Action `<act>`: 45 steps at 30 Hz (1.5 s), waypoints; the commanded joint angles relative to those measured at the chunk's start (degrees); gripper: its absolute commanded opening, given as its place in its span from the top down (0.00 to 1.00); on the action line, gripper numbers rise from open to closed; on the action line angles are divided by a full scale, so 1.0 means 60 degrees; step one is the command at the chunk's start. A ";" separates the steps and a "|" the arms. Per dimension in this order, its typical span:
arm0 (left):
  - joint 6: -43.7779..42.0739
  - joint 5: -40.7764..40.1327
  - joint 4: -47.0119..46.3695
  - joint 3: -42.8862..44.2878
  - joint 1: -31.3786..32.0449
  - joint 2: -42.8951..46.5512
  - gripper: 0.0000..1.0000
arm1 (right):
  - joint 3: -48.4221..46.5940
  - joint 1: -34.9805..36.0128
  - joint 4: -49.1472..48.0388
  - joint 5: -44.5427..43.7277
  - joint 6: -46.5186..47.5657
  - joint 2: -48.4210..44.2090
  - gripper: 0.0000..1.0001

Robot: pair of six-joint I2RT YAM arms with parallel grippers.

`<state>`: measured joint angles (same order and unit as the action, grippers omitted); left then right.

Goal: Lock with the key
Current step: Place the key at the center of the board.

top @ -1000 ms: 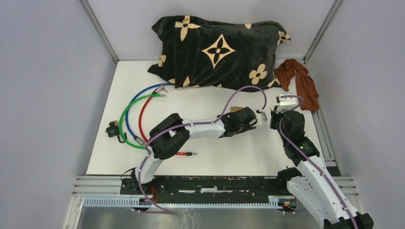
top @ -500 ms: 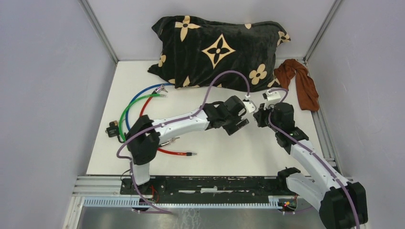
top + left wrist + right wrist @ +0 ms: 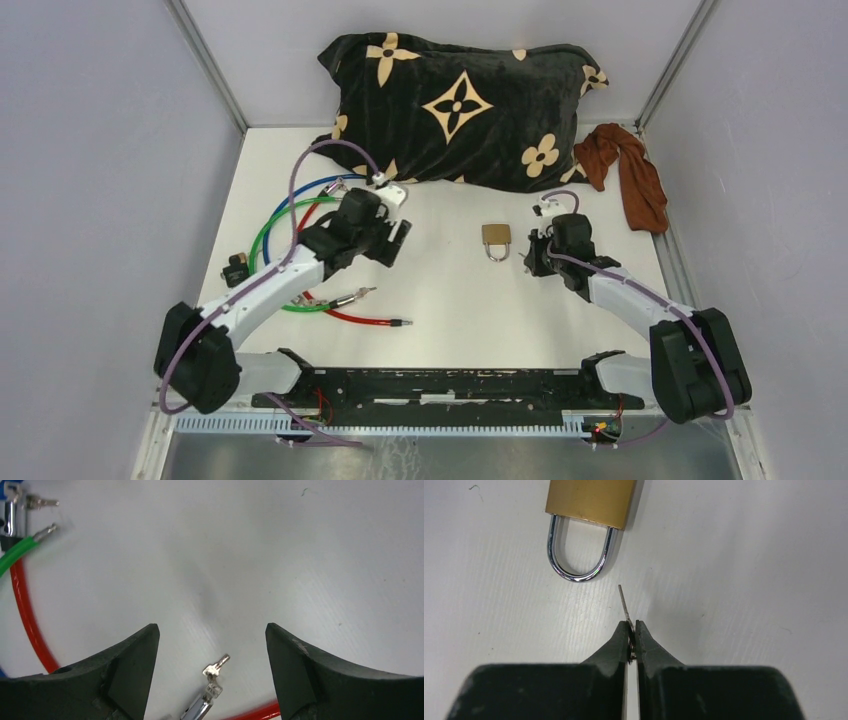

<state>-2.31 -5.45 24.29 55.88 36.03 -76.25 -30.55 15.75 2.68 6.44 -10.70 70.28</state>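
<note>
A brass padlock (image 3: 495, 237) lies flat on the white table, its steel shackle (image 3: 576, 555) pointing toward me and seated in the brass body (image 3: 591, 502). My right gripper (image 3: 531, 256) sits low just right of the padlock, shut on a thin silver key (image 3: 625, 606). The key blade sticks out past the fingertips, its tip close beside the shackle's right side, not touching (image 3: 633, 629). My left gripper (image 3: 394, 240) is open and empty well left of the padlock, over the cables. In the left wrist view (image 3: 212, 630) a silver cable plug (image 3: 215, 669) lies between the jaws.
Red (image 3: 298, 245), green (image 3: 262, 250) and blue (image 3: 300, 190) cables loop on the table's left, with a small black part (image 3: 236, 270) at the left edge. A black patterned pillow (image 3: 460, 105) lies at the back and a rust cloth (image 3: 630, 175) at the back right.
My left arm has swung left, away from the padlock, which now lies uncovered on the table. My right gripper has come down and left, ending beside the padlock with the key.
</note>
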 commanded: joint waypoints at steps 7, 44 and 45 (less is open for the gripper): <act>0.1217 0.0688 -0.1295 -0.2302 -0.2504 0.3130 0.18 | -0.1182 -0.0040 0.0788 -0.0761 0.0542 0.0849 0.45; -0.4064 0.1678 0.0948 0.0116 -1.2228 -0.0381 0.28 | -0.0907 0.3177 0.2745 -0.2570 0.0110 -0.2555 0.03; -0.3867 0.1642 0.0793 0.0107 -1.2251 -0.0456 0.27 | -0.0900 0.3227 0.2776 -0.2656 0.0092 -0.2616 0.04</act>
<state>-27.11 1.87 37.10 57.04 -37.41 -79.99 -36.05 34.09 18.59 -5.13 -8.16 56.34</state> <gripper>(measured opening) 0.712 0.969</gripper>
